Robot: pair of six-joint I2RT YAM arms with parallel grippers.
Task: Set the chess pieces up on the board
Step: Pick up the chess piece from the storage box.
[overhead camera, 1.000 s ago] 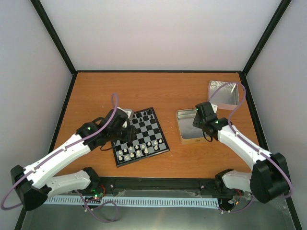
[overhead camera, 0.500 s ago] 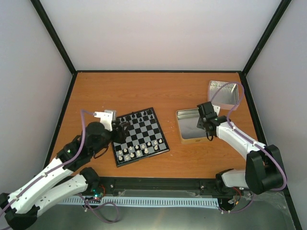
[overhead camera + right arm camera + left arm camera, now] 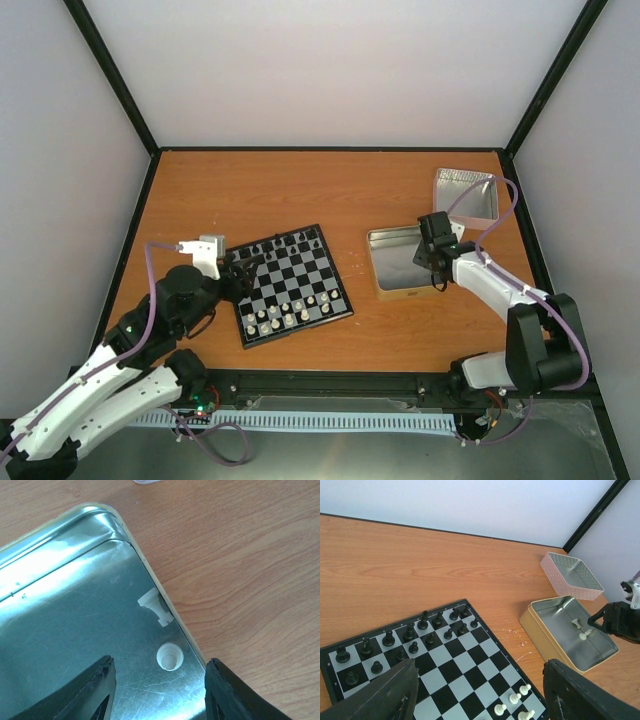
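Note:
The board (image 3: 300,272) lies left of centre. Cream-white chess pieces (image 3: 290,318) stand on its near rows and black ones (image 3: 285,243) on its far rows. My left gripper (image 3: 240,272) hangs open over the board's left edge, nothing between its fingers. In the left wrist view the board (image 3: 455,675) lies under my open gripper (image 3: 480,700), with white pieces (image 3: 512,698) at lower right. My right gripper (image 3: 432,262) is open above the tin (image 3: 392,262). Between its fingers (image 3: 157,695) are two white pieces, one lying (image 3: 156,607) against the wall, one upright (image 3: 170,657).
A second square tin (image 3: 468,193) sits at the back right, also seen as a tin (image 3: 572,575) in the left wrist view. The gold-sided tin (image 3: 555,635) is just right of the board. Black frame posts and white walls close in the table.
My left arm has drawn back toward the left and near side, and its jaws have opened wider. My right gripper has shifted slightly right over the tin.

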